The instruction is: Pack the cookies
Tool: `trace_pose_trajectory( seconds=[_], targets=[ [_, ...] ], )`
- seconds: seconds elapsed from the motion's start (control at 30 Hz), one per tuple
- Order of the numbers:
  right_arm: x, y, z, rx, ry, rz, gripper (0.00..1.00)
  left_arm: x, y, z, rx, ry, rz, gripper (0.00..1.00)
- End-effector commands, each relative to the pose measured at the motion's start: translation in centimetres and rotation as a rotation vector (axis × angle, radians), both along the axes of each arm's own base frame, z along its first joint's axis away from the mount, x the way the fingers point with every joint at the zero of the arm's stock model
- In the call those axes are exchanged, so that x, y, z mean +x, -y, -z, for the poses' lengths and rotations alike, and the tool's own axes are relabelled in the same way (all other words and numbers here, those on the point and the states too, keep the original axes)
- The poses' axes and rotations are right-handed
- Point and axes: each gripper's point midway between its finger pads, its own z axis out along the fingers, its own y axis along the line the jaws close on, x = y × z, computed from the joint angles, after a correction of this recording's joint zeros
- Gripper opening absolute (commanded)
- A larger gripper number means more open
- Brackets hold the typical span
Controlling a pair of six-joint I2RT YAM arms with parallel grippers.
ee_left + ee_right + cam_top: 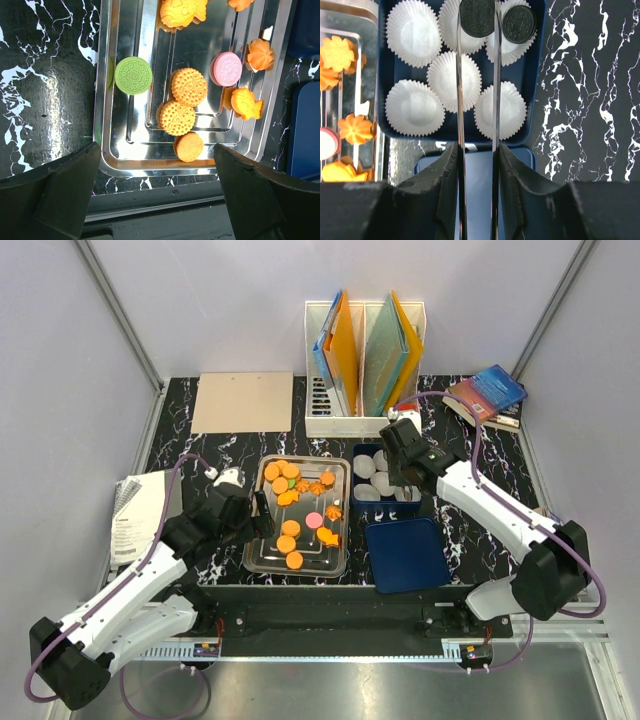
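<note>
Several cookies, mostly orange (291, 528), with one green (133, 75) and one pink (226, 68), lie in a steel tray (262, 558). My left gripper (262, 513) is open and empty, hanging over the tray's left side; in the left wrist view (157, 200) its fingers stand wide apart. My right gripper (393, 470) hangs over the blue box (361, 454) of white paper cups. In the right wrist view (476, 30) its thin blades are shut on a black cookie (476, 17). A second black cookie (518, 24) lies in a cup beside it.
The blue lid (405, 555) lies in front of the box. A white file rack (362, 365) with folders stands at the back, a brown board (243, 401) at the back left, books (487, 395) at the back right and a booklet (135, 515) at the left edge.
</note>
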Motion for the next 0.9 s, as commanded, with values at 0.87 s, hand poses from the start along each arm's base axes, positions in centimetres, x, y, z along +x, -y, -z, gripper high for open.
trace_pose_trajectory(
  seconds=[0.87],
  targets=[
    [2.85,-1.5,-1.57,0.102,0.077,-0.02,0.51,0.46,0.29,-0.27,0.001,0.023,-0.003,0.99]
  ],
)
